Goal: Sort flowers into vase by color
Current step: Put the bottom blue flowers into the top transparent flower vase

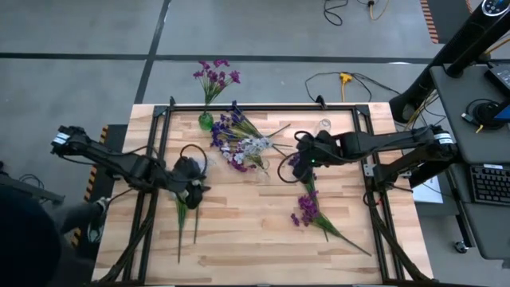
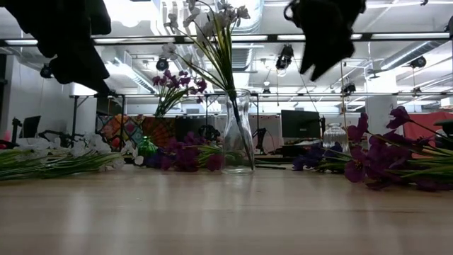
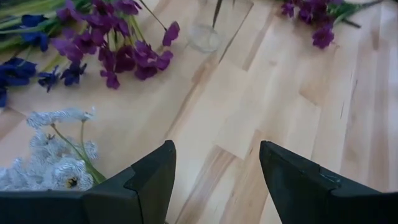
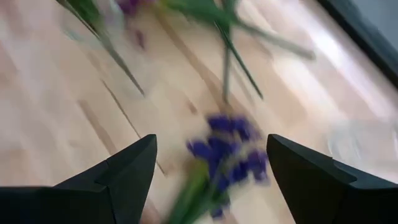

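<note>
Taking the clear glass vase (image 1: 264, 169) near the middle of the wooden table (image 1: 263, 239) as the marker: well to its left, the left gripper (image 1: 194, 194) hangs above the boards with its fingers (image 3: 146, 180) spread apart and nothing between them. Under it lie white-blossomed sprays (image 1: 182, 217), their green stems running toward the near edge of the table; in the left wrist view the pale blossoms (image 3: 59, 171) sit just beside one finger.

Behind the vase and to its left stands a small green vase (image 1: 205, 121) holding magenta flowers (image 1: 215, 77). Between that and the clear vase lies a heap of blue-violet, magenta and pale sprays (image 1: 237, 142) flat on the wood. The clear vase itself stands upright with pale sprays (image 2: 212, 28) rising from it.

Just right of the vase, the right gripper (image 1: 296, 160) hovers, fingers (image 4: 118, 180) parted and empty, above blue-violet blossoms (image 4: 227, 149). Farther right and nearer the front edge, a magenta spray (image 1: 312, 211) lies on the table. A second clear jar (image 1: 324, 126) stands behind the right arm.
</note>
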### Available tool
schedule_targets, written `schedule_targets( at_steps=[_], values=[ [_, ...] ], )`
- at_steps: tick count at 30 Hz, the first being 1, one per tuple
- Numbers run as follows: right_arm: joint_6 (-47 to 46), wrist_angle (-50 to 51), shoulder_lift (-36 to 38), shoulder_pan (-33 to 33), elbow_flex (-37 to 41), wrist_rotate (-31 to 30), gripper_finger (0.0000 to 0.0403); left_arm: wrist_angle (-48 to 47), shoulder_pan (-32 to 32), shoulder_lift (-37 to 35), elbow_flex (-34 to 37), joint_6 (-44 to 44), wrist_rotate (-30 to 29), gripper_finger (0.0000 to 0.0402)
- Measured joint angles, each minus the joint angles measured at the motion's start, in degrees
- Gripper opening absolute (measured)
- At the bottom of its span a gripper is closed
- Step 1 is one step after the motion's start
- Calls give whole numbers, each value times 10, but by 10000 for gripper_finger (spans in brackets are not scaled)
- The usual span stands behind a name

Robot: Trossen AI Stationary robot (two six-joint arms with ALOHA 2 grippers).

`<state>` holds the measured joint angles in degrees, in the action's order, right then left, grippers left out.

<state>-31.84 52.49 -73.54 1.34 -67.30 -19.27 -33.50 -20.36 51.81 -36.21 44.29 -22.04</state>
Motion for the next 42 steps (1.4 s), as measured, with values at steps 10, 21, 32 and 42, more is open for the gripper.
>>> schedule_targets(
  at_steps=[10, 21, 32, 42],
  values=[
    [-99, 40, 0, 0, 60, 71, 307, 0, -3, 40, 0, 10, -1, 216],
    [-176, 3, 0, 0, 145, 79, 325, -9, -12, 42, 0, 3, -28, 216],
    [-204, -124, -13, 0, 220, 88, 329, -9, -12, 41, 0, -9, -69, 216],
    [-206, -163, -88, 0, 223, 88, 321, -9, -12, 42, 0, -18, -88, 216]
  ],
)
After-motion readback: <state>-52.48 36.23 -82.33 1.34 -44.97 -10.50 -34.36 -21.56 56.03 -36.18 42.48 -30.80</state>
